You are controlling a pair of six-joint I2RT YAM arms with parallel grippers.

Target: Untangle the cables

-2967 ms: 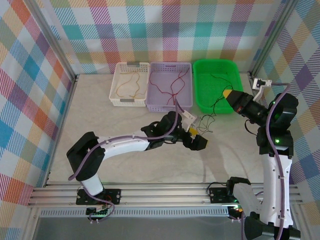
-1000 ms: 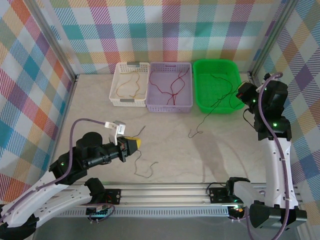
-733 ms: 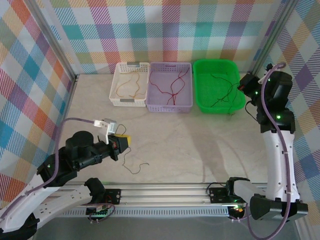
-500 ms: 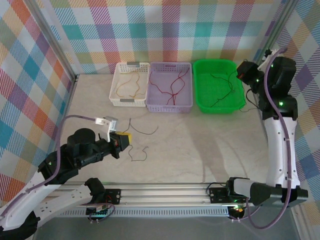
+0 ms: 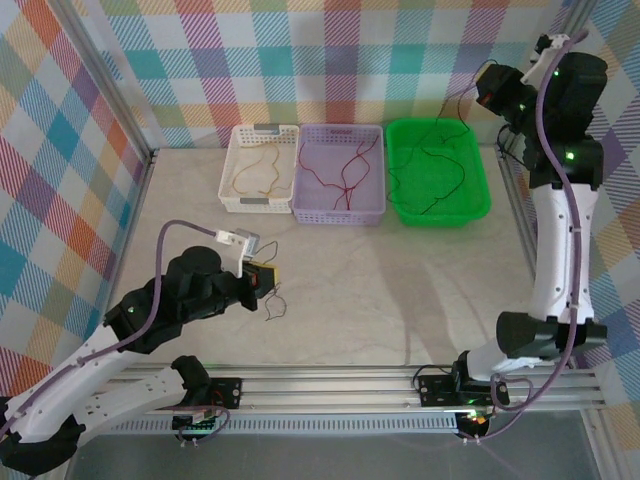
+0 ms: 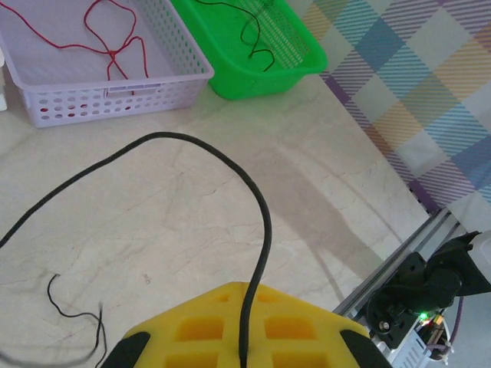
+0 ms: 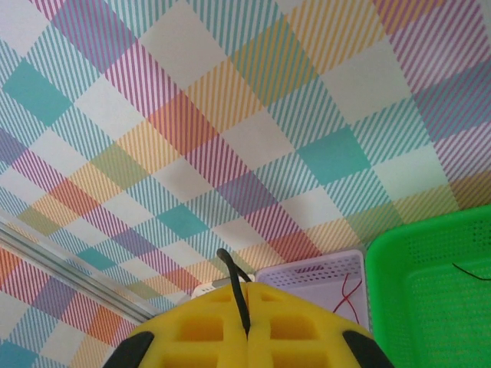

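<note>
At the near left of the surface [image 5: 400, 290], the left arm [image 5: 160, 310] is seen held well up, and the left jaws are found clenched on a black cable [image 6: 266, 230]. The grip is confirmed in the left wrist view: the cable is pinched in the seam between the yellow pads [image 6: 192, 330], from which it is carried forward in an arc and off to the left. A thin loose end is noted below and beside the jaws; whether it rests on the surface cannot be told.

Beyond, three baskets are set side by side along the checked wall [image 5: 330, 60]. Yellow-orange cables [image 5: 255, 170] are contained in the white basket [image 5: 262, 205] at the left of the row. Red cables [image 5: 345, 170] are contained in the lilac basket [image 5: 340, 213] at the middle, where they are crossed at one spot. At the right of the row, loops of a second black cable [image 7: 239, 295] are lying in the green basket [image 5: 440, 215]. From there it is led upward to the right jaws, which are held high by the right arm [image 5: 555, 230] above the basket's far right corner, against the wall. The right jaws are clenched as well: in the right wrist view the cable is nipped between their yellow pads [image 7: 192, 337], with a short stub left standing out ahead.
</note>
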